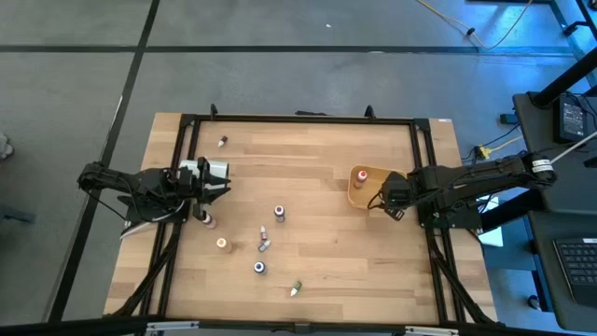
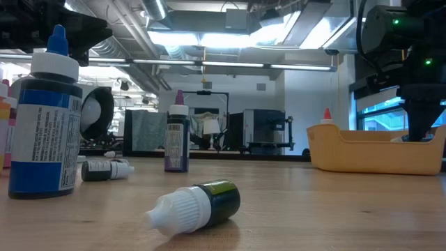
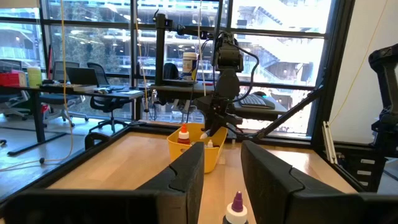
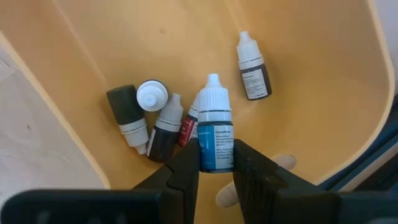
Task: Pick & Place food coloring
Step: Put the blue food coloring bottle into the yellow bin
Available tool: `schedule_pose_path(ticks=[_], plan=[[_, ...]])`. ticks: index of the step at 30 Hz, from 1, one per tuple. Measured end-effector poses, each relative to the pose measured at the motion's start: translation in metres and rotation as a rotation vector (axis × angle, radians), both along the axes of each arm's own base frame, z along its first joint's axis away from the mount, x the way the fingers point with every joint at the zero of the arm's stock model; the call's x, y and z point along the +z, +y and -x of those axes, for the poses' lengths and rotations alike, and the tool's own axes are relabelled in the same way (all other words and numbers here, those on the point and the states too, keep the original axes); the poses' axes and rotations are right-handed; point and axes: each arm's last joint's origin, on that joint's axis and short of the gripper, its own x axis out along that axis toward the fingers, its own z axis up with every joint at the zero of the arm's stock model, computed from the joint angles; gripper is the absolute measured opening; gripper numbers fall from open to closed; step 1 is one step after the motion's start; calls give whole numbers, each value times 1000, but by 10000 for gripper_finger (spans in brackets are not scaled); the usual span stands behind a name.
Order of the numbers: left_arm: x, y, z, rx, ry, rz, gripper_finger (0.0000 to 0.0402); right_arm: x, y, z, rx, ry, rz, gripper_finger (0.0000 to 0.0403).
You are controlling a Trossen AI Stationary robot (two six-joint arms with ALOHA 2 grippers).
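Food coloring bottles lie in two places: several are gathered inside the tan tray (image 4: 74,56) at the table's right side, and others are scattered over the wooden table (image 1: 308,168), some upright, some tipped. One blue-labelled bottle (image 4: 214,134) with a white pointed cap is held between the fingers of the right gripper (image 4: 214,163) over the tray, above four bottles lying on the tray floor. A red bottle (image 1: 360,174) stands in the tray's far corner. The left gripper (image 3: 222,167) is poised at the table's left edge with its fingers set narrowly apart, nothing between them; a purple-capped bottle (image 3: 236,210) stands just ahead of it.
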Motion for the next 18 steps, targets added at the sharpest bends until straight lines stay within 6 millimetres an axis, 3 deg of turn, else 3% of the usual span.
schedule_pose_path(ticks=[8,18], plan=[[0,0,0,0,-1,0,106,0,0,0,2,0,0,95],[0,0,0,0,-4,1,103,0,0,-2,1,-17,0,135]])
